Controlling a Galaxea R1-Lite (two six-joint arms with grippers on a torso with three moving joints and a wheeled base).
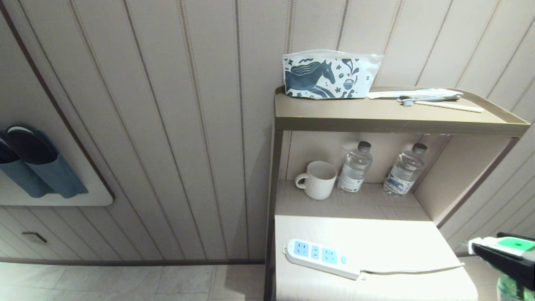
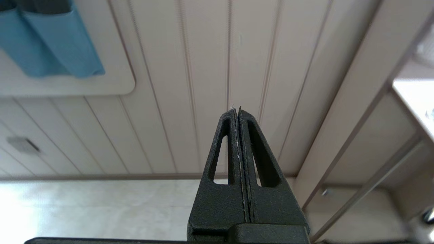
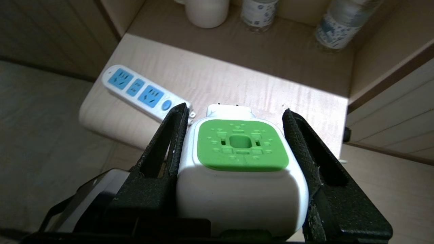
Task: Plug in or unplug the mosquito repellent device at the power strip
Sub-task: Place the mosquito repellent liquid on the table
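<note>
**Repellent device gripped, strip lying free**

While we count what sits before us, one power strip (image 1: 319,257) lies on the lit lower shelf (image 1: 397,234) near its left front edge, with three light-blue socket faces, a round blue button and a thin white cord (image 1: 413,271) trailing right. One mosquito repellent device (image 3: 241,169) is clamped in our right gripper (image 3: 237,135), both fingers pressed against its white sides; it hangs off the shelf's near right corner, well apart from the strip. Its head is white and rounded with a square green centre pierced by small vents, and a white plug end points toward the shelf.

Farther back we see one ribbed white mug (image 1: 316,179) and two clear water bottles (image 1: 355,167), standing to its right. On the top shelf rest one horse-print pouch (image 1: 330,75) and a toothbrush (image 1: 441,104). Nothing lies between device and strip. Two blue slippers (image 1: 37,167) hang on the wall at far left.

Our left gripper (image 2: 239,113) is pinched closed on nothing, facing the wall panelling.
</note>
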